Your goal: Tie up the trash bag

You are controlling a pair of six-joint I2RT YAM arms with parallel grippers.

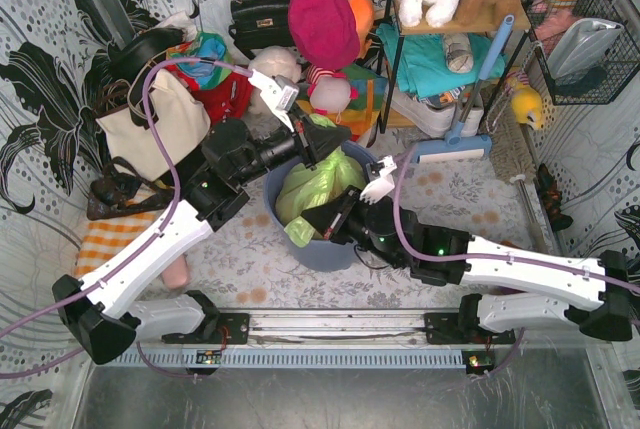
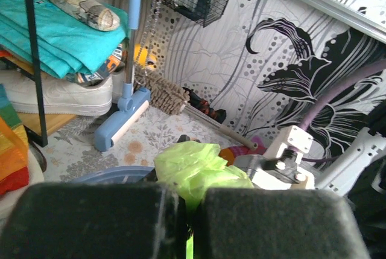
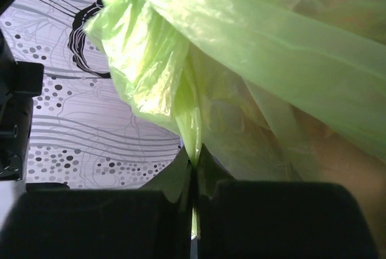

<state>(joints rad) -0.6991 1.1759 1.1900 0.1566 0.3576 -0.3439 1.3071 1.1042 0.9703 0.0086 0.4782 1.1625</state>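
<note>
At the middle of the table [image 1: 470, 189], trash bag [image 1: 315, 187]: thin lime-green film, sitting in a round blue-grey bin [image 1: 325, 254] with its upper part bunched and raised above the rim, tan contents faintly showing through in the right wrist view. Left gripper [image 1: 318, 139]: at the far side of the bag's mouth, pads pressed together on a puff of green film that rises between them. Right gripper [image 1: 312, 221]: at the near side, low against the bin's edge, fingers closed tight on a thin twisted strand of the same film. Step in hand, as judged: both sides of the mouth are gathered, one in each gripper, and no knot is formed yet. Next move, as judged: draw the two gathered ends up and toward each other, cross them and pass one under. This calls for slack taken evenly, since film this thin may slip from the pads or tear under a hard pull. Surroundings: cream tote bag [image 1: 150, 124] at far left, blue long-handled brush [image 1: 470, 99] leaning at far right, shelf with folded teal cloth [image 1: 430, 59] beyond.
</note>
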